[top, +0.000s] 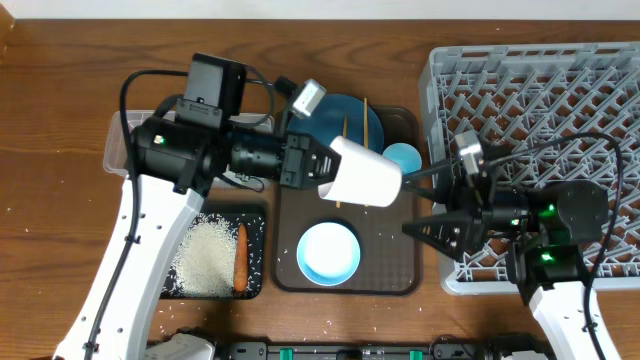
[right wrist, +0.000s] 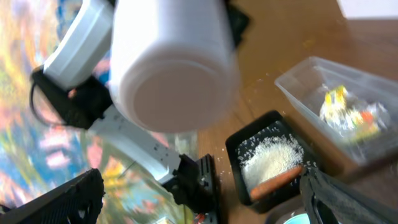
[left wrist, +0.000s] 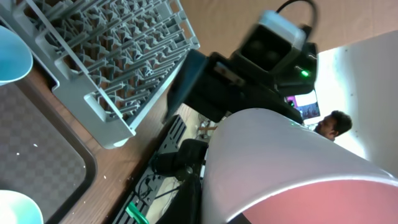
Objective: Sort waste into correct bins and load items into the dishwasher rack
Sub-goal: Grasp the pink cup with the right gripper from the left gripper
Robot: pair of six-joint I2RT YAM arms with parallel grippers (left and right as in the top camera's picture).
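Here, from left to right: the clear tub (top: 114, 150) contains the snack wrapper (right wrist: 341, 111), and the black tray (top: 256, 222) contains rice (top: 205, 260) and the carrot (top: 241, 258). The left gripper (top: 325, 170) is clamped on the rim of the pale pink cup (top: 365, 172), which it holds on its side in the air above the brown serving tray (top: 290, 215) and the light blue bowl (top: 328, 252). The cup's base faces the right gripper (top: 408, 205), whose jaws are spread wide and hold nothing. The dishwasher rack (top: 540, 90) lies at far right. Probable hazard: if the left jaws release before the right jaws close, the cup falls onto the bowl. A grip on the rounded base may also slip.
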